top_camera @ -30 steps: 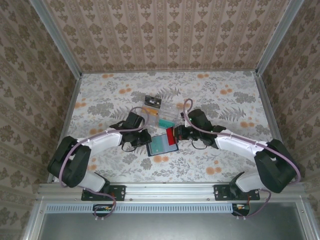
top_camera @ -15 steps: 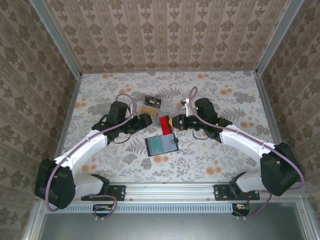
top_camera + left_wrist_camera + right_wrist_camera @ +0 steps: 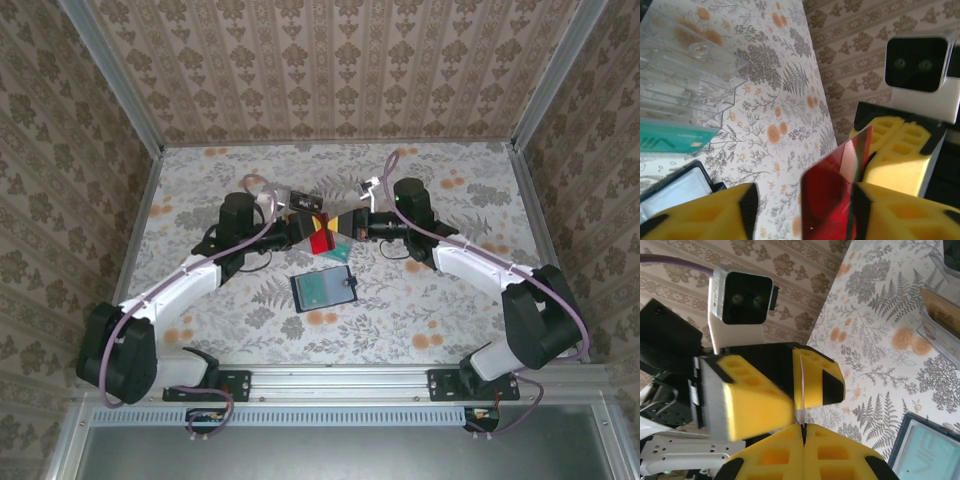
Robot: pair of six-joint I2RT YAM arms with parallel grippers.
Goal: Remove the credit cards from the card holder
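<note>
While the red credit card (image 3: 320,238) was held up in the air over the table (image 3: 450,300), it stood on its edge between the two grippers, behind the card holder and apart from it. The right gripper (image 3: 343,230) was clamped on this card. In the right wrist view its two yellow fingers (image 3: 765,460) were pressed together, and the thin edge of the card (image 3: 801,390) came out from the line between them. The left gripper (image 3: 300,228) met the same card from the opposite side. In the left wrist view its fingers (image 3: 700,210) were well apart, and the card (image 3: 832,195) lay against the inner face of only one of them. So this gripper was spread around the card and not closed on it.

The card holder (image 3: 323,290) lay open and flat on the table, nearer to the arm bases than the grippers, with its pale inside turned up. I could not tell if any cards were in its pockets. A teal card (image 3: 670,140) lay in the front slot of a clear plastic stand (image 3: 685,75). A black card (image 3: 305,203) lay further back in the stand, behind the left gripper.
</note>
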